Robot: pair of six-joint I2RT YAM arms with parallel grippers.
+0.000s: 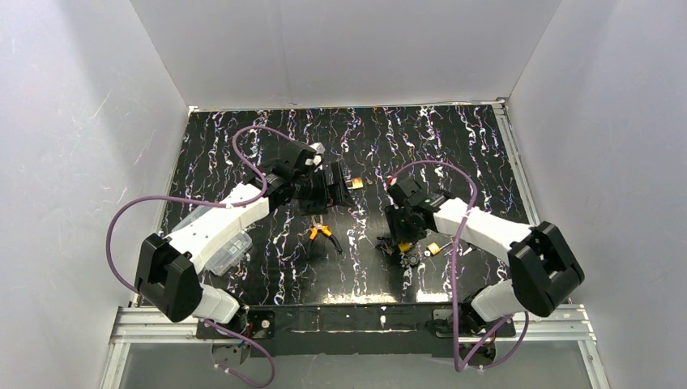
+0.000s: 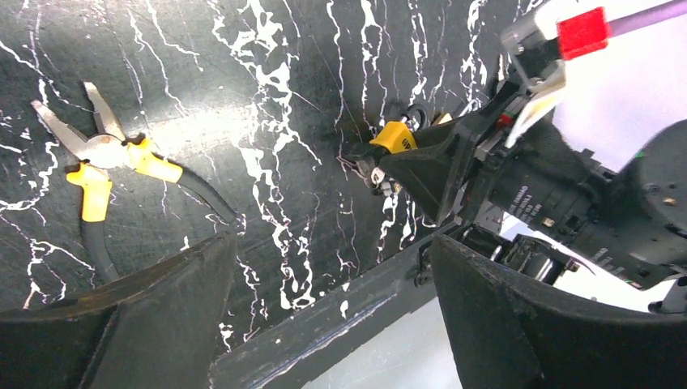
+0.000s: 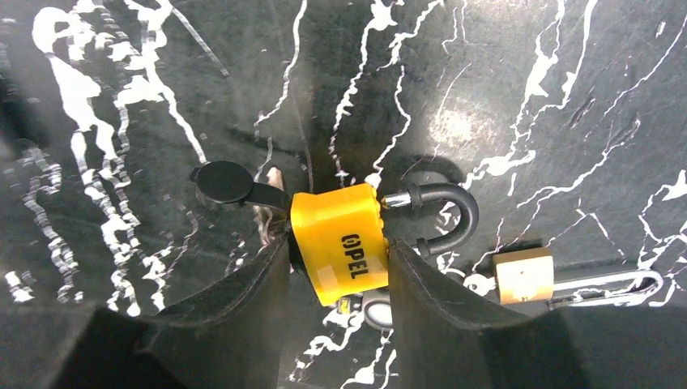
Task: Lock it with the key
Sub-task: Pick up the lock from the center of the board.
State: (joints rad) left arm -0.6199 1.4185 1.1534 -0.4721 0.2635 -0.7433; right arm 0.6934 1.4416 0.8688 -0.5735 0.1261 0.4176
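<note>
Between the fingers of the right gripper is the yellow padlock, being lifted off the black marbled table, its printed face up. Both fingers stand close along the body's two long sides. One looks pressed against it, while a thin dark line runs along the other, but the grip has closed on it. The dark shackle curves out past the fingertips, its bright end showing just beside the body. A black round cap juts from the opposite end. A bit of grey metal shows under the padlock's near end, too hidden to say if it is the key. Just beside the shackle rests a small brass padlock with a long thin loop.

Toward the table's middle the left gripper hangs above the surface with its fingers spread wide and nothing between them, well apart from the padlock. Yellow-handled pliers lie below it. A clear plastic box sits under the left arm.
</note>
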